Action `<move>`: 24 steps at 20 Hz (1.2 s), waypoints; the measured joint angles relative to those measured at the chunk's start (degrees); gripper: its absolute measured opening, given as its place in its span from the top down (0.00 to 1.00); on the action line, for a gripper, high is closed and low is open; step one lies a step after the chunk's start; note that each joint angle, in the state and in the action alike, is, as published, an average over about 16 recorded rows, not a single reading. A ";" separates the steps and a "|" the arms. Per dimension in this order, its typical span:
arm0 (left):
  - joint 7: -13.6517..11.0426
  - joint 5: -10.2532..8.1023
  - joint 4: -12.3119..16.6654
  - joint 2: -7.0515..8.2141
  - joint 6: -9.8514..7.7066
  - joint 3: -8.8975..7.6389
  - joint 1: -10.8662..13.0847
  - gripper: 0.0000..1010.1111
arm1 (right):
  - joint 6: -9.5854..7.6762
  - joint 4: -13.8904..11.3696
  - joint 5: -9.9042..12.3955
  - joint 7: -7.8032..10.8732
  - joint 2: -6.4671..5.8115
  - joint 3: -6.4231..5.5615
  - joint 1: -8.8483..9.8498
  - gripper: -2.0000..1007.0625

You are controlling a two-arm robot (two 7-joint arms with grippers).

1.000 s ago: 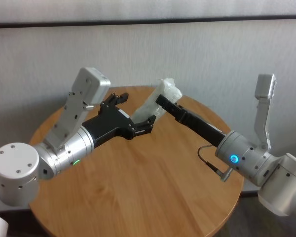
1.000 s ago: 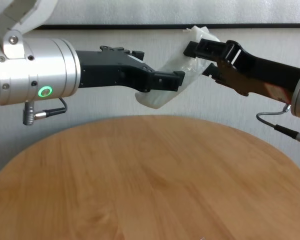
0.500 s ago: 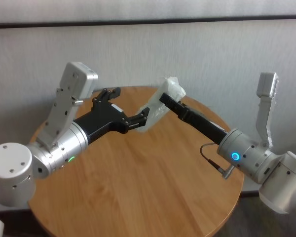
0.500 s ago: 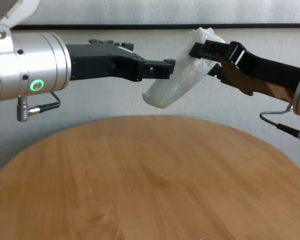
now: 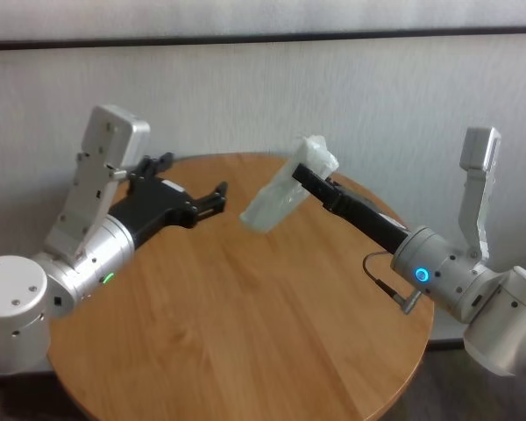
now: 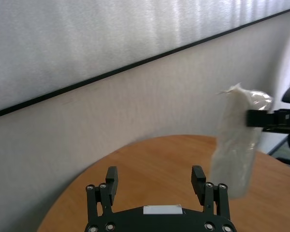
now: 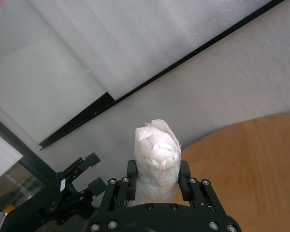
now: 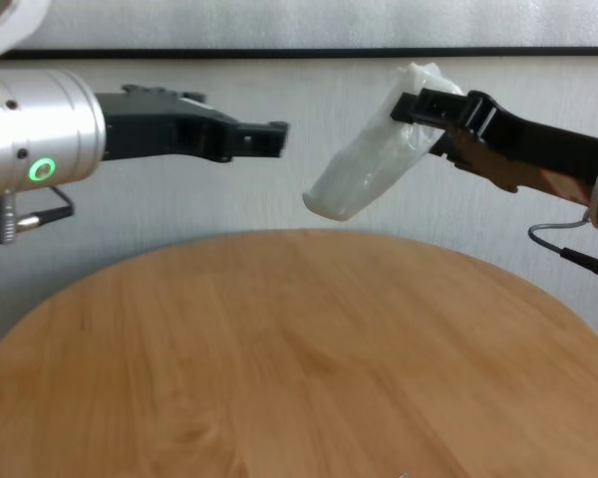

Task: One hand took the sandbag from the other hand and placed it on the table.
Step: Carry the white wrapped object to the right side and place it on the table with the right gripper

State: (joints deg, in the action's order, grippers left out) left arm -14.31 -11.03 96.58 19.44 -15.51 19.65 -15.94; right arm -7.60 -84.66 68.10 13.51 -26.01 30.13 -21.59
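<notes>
Light-brown wood fills the foreground: the round bench [image 8: 299, 368] lies under both arms with nothing resting on it that these views show. Above its far half, the right claw [image 8: 431, 110], on the blue-ringed wrist, is pressed together on the upper end of the white bag [image 8: 364, 169], which hangs tilted in the air, its lower end pointing toward the left arm and well clear of the wood. The right wrist view confirms the pinch, a finger on either side of the crinkled pouch. Across a plain gap, the left claw [image 8: 264, 137], on the green-ringed wrist, stands spread wide and holds nothing; it is near the bag but apart from it. Behind both runs a grey wall [image 5: 245, 96] with a dark band along its top. Judged from this, the handover looks complete, with the bag now carried by the right arm alone; what is left is to lower it and release it on the bench.
</notes>
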 joint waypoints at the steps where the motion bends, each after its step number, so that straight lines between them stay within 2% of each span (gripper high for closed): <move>1: 0.74 0.40 0.12 -0.13 -0.69 -0.25 0.16 0.01 | -0.04 0.06 -0.18 -0.19 0.02 -0.13 0.00 0.51; 7: 4.69 2.77 0.71 -1.21 -4.24 -1.77 1.10 0.01 | -0.95 -0.04 -1.08 -1.51 -0.32 -0.86 0.13 0.51; 12: 6.39 4.08 0.98 -1.86 -6.23 -2.44 1.53 0.01 | -2.35 -0.80 -1.83 -2.48 -1.50 -1.35 0.47 0.51; 15: 6.86 4.45 1.04 -2.13 -6.82 -2.66 1.66 0.01 | -3.24 -1.38 -2.36 -2.88 -2.48 -1.54 0.74 0.51; 24: 6.79 4.44 1.01 -2.15 -6.70 -2.60 1.64 0.01 | -5.42 -2.40 -4.22 -3.56 -5.42 -2.05 1.60 0.51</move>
State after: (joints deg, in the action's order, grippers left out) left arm -7.52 -6.58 97.59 17.29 -22.21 17.06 -14.31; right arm -13.02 -87.07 63.88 9.96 -31.43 28.08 -19.99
